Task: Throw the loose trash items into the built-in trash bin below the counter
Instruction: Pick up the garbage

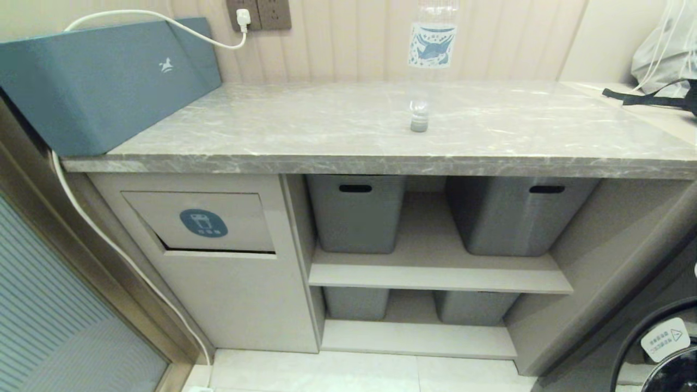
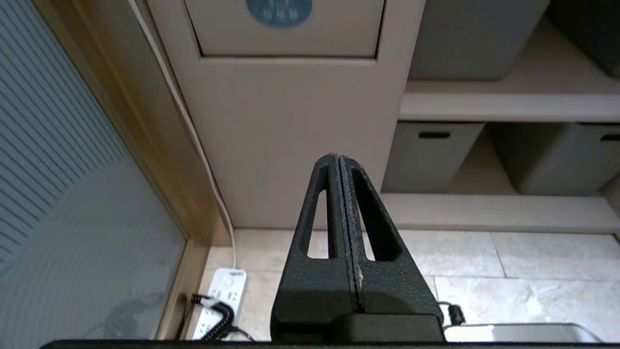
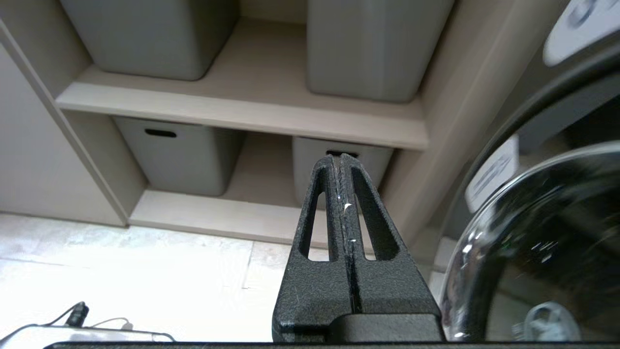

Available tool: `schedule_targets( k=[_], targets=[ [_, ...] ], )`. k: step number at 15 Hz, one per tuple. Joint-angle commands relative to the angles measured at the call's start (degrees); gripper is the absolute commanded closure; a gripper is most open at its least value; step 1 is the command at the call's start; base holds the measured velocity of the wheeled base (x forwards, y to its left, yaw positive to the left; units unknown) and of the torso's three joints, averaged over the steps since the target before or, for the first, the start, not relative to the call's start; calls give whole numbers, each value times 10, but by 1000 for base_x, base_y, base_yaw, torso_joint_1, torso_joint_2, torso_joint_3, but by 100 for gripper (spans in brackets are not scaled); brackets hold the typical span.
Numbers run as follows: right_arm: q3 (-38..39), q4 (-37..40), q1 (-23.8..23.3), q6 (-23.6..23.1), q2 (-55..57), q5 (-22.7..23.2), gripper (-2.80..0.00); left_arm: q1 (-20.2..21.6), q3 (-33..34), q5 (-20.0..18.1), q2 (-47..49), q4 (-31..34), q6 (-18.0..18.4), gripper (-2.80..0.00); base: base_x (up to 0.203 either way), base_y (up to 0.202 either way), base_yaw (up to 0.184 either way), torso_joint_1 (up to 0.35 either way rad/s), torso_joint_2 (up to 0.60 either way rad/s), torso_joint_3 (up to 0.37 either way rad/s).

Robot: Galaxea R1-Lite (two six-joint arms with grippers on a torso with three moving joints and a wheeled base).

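A small clear plastic bottle with a blue-and-white label band (image 1: pixel 431 44) stands upside down on the wide grey marble-patterned counter (image 1: pixel 326 130). Its long axis is upright, and its pale grey cap (image 1: pixel 419 121) points down. Only this one bottle is visible. The beige tilting flap with the round blue bin sticker (image 1: pixel 202 222) is below the counter, under its left end, and its lower edge stands slightly ajar.

Both arms hang low, well below the counter, and neither appears in the head view. The left gripper (image 2: pixel 338 158) has its two black fingers pressed together with nothing between them; it points at the cabinet front just under the flap. The right gripper (image 3: pixel 340 158) is also pressed together and empty, in front of the lower grey plastic tubs (image 3: pixel 179 157) under the counter's middle. The bottle stands above the counter's middle, so I judge the right arm sits more directly below it, and either arm must rise far before it can reach
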Motion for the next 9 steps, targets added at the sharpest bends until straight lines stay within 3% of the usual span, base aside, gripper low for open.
schedule_targets(
  k=[1, 9],
  targets=[
    [0, 0, 0, -1, 0, 1, 0, 0, 2, 0, -5, 0, -1, 0, 0, 0, 0, 173, -438, -258],
    [0, 0, 0, 5, 0, 0, 0, 0, 2, 0, -5, 0, 0, 0, 0, 0, 0, 206, -481, -276]
  ],
)
